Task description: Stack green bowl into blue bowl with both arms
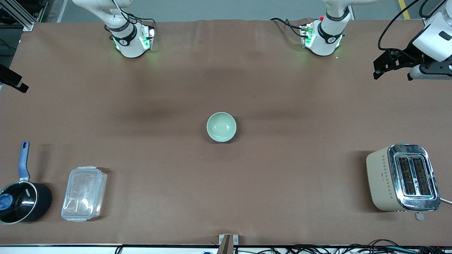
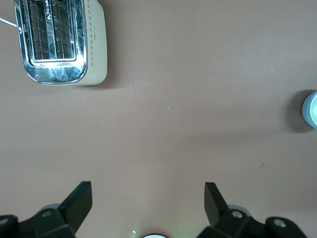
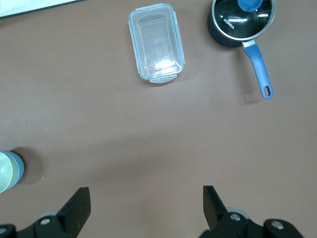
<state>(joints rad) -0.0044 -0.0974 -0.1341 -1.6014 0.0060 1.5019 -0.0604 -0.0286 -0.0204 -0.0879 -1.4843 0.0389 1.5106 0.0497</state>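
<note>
While both arms wait pulled back, I see the green bowl (image 1: 221, 126) at mid-worktop, upright, pale sage, matte and plain inside. From my right wrist view a blue band shows under its rim, so it sits nested in the blue bowl (image 3: 19, 167); the front view shows only green from above.

Using that stack as landmark: the toaster (image 1: 402, 177) stands well apart toward the left arm's end and nearer the front camera, cream body, chrome top, two slots up. A clear lidded plastic container (image 1: 84, 193) lies well apart toward the right arm's end, also nearer the camera. Just beside the container, closer to the worktop (image 1: 282, 106) edge, sits a dark saucepan (image 1: 22, 201) with glass lid and blue handle, the handle pointing away from the camera.

Nothing stands between the stack and either arm's base.

Left pincer (image 2: 148, 198) hangs over bare worktop at the left arm's end, fingers spread wide, nothing between them. Right pincer (image 3: 147, 198) hangs over bare worktop at the right arm's end, fingers likewise apart and holding nothing.
</note>
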